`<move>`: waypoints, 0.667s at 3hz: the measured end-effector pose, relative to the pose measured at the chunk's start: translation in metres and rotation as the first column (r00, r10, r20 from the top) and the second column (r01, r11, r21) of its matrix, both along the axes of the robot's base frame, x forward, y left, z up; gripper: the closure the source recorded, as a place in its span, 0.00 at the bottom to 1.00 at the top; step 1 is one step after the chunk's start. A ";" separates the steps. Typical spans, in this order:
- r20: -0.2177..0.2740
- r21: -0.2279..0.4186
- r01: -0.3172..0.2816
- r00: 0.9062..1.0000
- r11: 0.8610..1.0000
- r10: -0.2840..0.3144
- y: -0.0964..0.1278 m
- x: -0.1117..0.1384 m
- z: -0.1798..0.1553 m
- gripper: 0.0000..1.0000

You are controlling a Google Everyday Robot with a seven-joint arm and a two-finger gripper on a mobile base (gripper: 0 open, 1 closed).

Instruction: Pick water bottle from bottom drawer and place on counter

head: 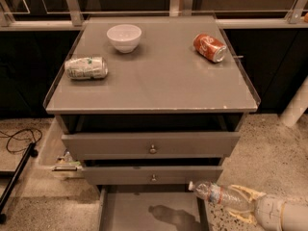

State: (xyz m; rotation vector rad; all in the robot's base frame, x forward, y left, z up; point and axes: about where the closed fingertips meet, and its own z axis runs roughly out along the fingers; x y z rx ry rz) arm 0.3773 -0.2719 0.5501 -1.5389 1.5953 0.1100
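The water bottle (217,195) is a clear crinkled bottle with a white cap and a red-and-blue label. It lies sideways in my gripper (244,204) at the bottom right, cap pointing left. The gripper is shut on the bottle's base end and holds it above the right edge of the open bottom drawer (139,213). The bottle's shadow falls on the drawer floor. The counter (159,76) is the grey cabinet top above, well higher than the bottle.
On the counter lie a white bowl (124,37) at the back, a silver-green can (86,67) on its side at the left, and a red soda can (210,47) at the back right. Two knobbed drawers (152,146) are shut. A black cable (19,138) lies on the floor at left.
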 end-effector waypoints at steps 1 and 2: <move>0.001 -0.001 0.001 1.000 1.000 -0.001 0.000 0.000 0.000 1.00; 0.051 -0.039 0.014 0.999 0.999 -0.012 -0.006 0.004 0.026 1.00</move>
